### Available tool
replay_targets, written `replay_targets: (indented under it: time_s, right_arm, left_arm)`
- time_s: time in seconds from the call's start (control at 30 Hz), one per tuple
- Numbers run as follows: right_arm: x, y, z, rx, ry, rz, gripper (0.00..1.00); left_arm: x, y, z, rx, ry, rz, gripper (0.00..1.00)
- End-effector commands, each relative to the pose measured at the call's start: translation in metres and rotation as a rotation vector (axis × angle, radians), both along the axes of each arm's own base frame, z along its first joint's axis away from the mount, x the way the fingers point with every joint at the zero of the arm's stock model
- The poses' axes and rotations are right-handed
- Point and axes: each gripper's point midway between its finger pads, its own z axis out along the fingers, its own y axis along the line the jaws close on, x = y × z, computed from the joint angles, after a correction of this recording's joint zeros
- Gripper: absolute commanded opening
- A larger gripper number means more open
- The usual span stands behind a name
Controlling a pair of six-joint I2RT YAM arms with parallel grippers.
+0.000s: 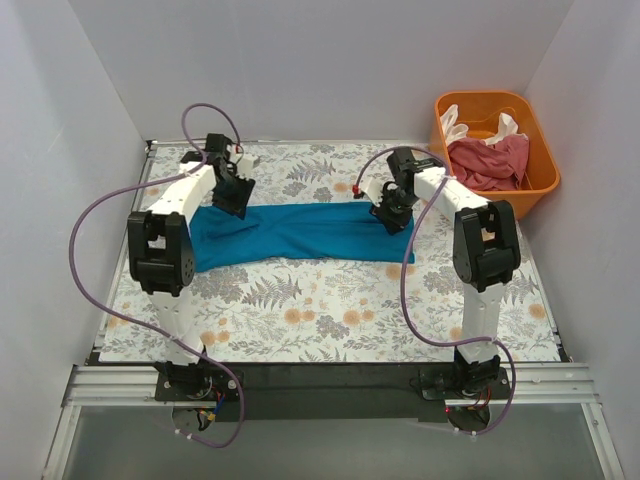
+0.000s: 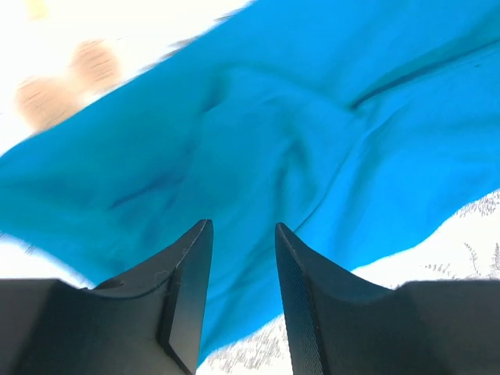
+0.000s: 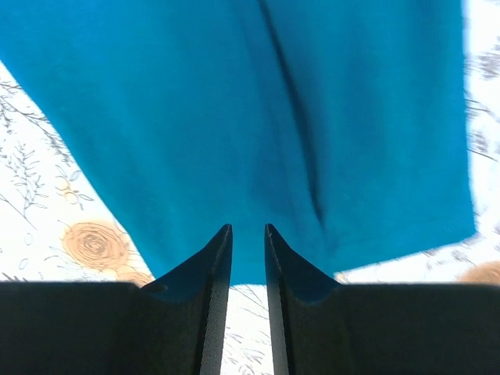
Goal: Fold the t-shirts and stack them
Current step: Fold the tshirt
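Observation:
A teal-blue t-shirt (image 1: 300, 235) lies folded into a long band across the middle of the table. My left gripper (image 1: 237, 196) hovers over its left end. In the left wrist view its jaws (image 2: 242, 226) stand open above the wrinkled teal cloth (image 2: 297, 141) with nothing between them. My right gripper (image 1: 391, 214) is over the band's right end. In the right wrist view its jaws (image 3: 248, 228) are narrowly open at the edge of the teal cloth (image 3: 258, 117), and both the cloth and the table show through the gap. A pink-red t-shirt (image 1: 490, 160) and a cream-white one (image 1: 453, 125) lie bunched in the tub.
The orange plastic tub (image 1: 483, 98) stands at the back right, on the floral tablecloth (image 1: 300, 320). White walls close in on the left, back and right. Purple cables loop beside both arms.

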Motion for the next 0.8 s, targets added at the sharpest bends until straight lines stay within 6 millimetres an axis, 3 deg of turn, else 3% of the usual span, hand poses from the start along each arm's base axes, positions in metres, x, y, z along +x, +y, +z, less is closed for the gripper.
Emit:
replay_targets:
  time_s: [0.0, 0.1, 0.27, 0.5, 0.53, 0.6, 0.67, 0.7, 0.73, 0.77]
  right_arm:
    - [-0.013, 0.004, -0.022, -0.014, 0.067, 0.0, 0.28]
    - [-0.02, -0.004, -0.039, -0.06, 0.097, 0.013, 0.27]
    - [-0.027, -0.025, -0.052, -0.113, 0.12, 0.014, 0.24]
    - [-0.046, -0.041, -0.046, -0.146, 0.121, 0.041, 0.23]
    - [-0.06, -0.043, -0.051, -0.153, 0.151, 0.054, 0.23]
    - [-0.075, -0.04, -0.047, -0.152, 0.155, 0.08, 0.23]
    - [-0.105, -0.043, -0.055, -0.165, 0.205, 0.118, 0.23]
    - [-0.115, -0.037, -0.049, -0.155, 0.202, 0.146, 0.23]
    - [-0.126, -0.034, -0.049, -0.149, 0.211, 0.167, 0.23]
    - [-0.145, -0.034, -0.053, -0.149, 0.244, 0.199, 0.23]
  left_arm:
    - [-0.004, 0.029, 0.045, -0.046, -0.072, 0.1, 0.37]
    - [-0.014, 0.047, 0.035, -0.041, -0.038, 0.121, 0.36]
    - [-0.036, 0.045, 0.03, -0.076, 0.021, 0.09, 0.3]
    - [-0.096, 0.057, -0.018, -0.005, 0.178, 0.128, 0.26]
    - [-0.101, 0.06, -0.028, 0.011, 0.193, 0.137, 0.25]
    - [-0.102, 0.066, -0.043, 0.045, 0.216, 0.156, 0.24]
    - [-0.084, 0.071, -0.051, 0.071, 0.181, 0.171, 0.22]
    - [-0.072, 0.074, -0.052, 0.087, 0.158, 0.176, 0.21]
    - [-0.062, 0.074, -0.07, 0.087, 0.173, 0.174, 0.21]
    - [-0.028, 0.074, -0.058, 0.081, 0.101, 0.182, 0.21]
